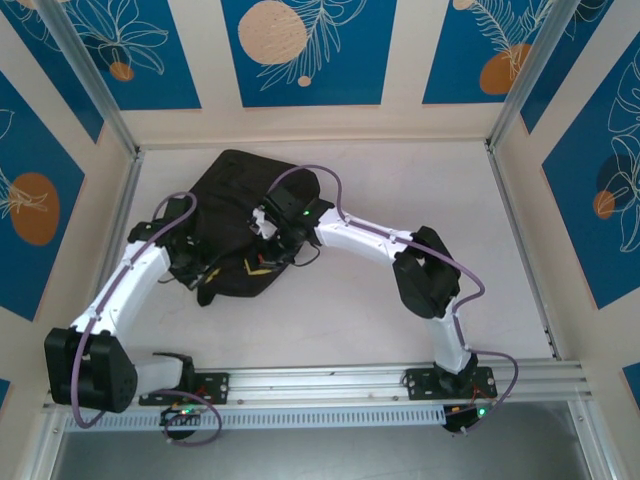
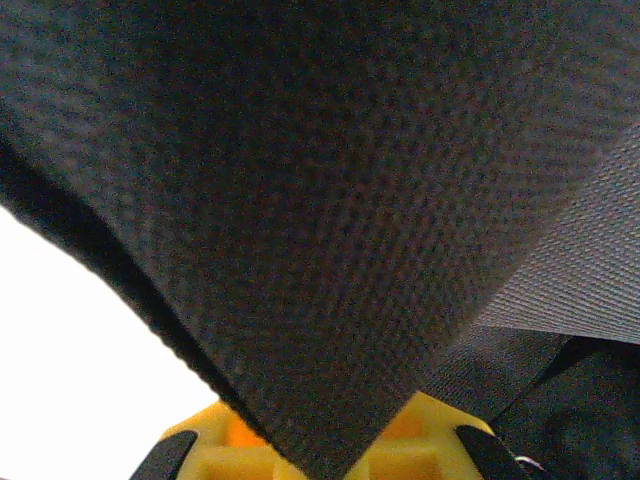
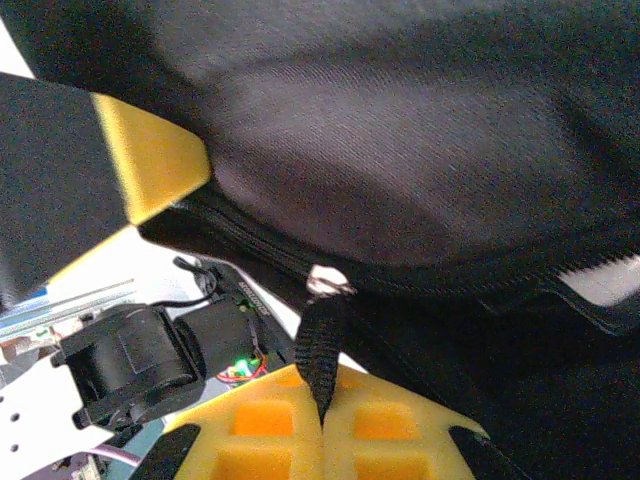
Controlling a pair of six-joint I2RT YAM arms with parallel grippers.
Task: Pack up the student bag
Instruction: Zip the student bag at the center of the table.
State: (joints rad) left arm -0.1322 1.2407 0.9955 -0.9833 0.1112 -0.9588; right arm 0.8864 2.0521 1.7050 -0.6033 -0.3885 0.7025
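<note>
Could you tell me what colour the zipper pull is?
Black zipper pull, clearest in right wrist view.

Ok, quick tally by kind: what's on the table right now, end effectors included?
Student bag: 1
End effectors: 2, the left end effector and the right end effector, both shut on the bag
Total: 3

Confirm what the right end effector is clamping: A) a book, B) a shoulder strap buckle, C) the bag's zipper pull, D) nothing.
C: in the right wrist view the black zipper pull on the bag runs down into the shut right end effector.
</note>
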